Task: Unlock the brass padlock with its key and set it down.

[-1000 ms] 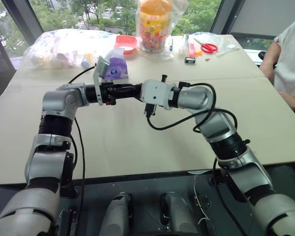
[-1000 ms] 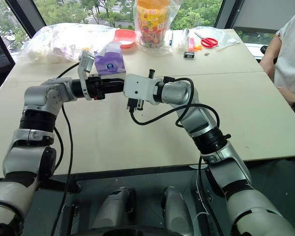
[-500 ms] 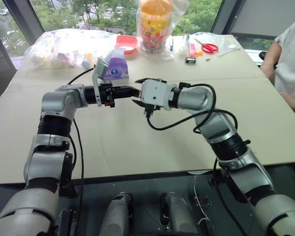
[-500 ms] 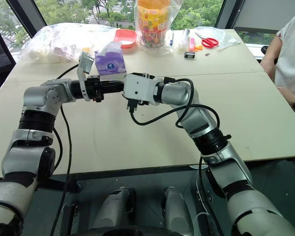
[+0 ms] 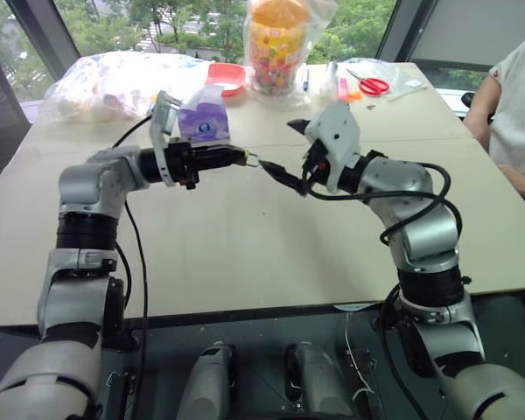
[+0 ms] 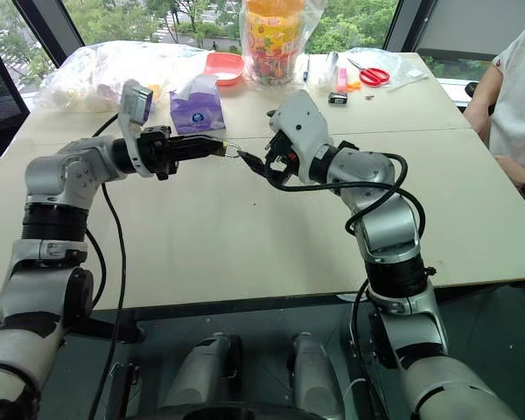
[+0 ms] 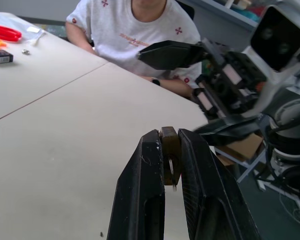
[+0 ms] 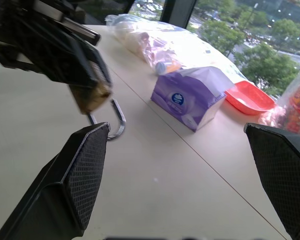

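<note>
The brass padlock [image 7: 169,152] is pinched between the two black fingers of my left gripper [image 5: 243,158], which is held level above the table and points to the right. Its thin silvery shackle [image 8: 116,117] sticks out past the fingertips, pointing right from the brass body [image 8: 93,96]. My right gripper [image 5: 290,150] faces it a short way to the right, jaws wide open, one finger above and one just beside the shackle. Nothing sits between those fingers. I cannot make out the key.
A purple tissue box [image 5: 203,125], a red bowl [image 5: 225,76], plastic bags [image 5: 105,83] and a bagged snack jar [image 5: 276,44] line the table's far side. Red scissors [image 5: 367,84] and a small black-and-silver object [image 5: 338,107] lie far right. A person [image 5: 516,96] sits at the right.
My right gripper has opened wide, rolled over, and pulled back to the right from the left gripper's tip. The left gripper still pinches the padlock and has barely moved.
</note>
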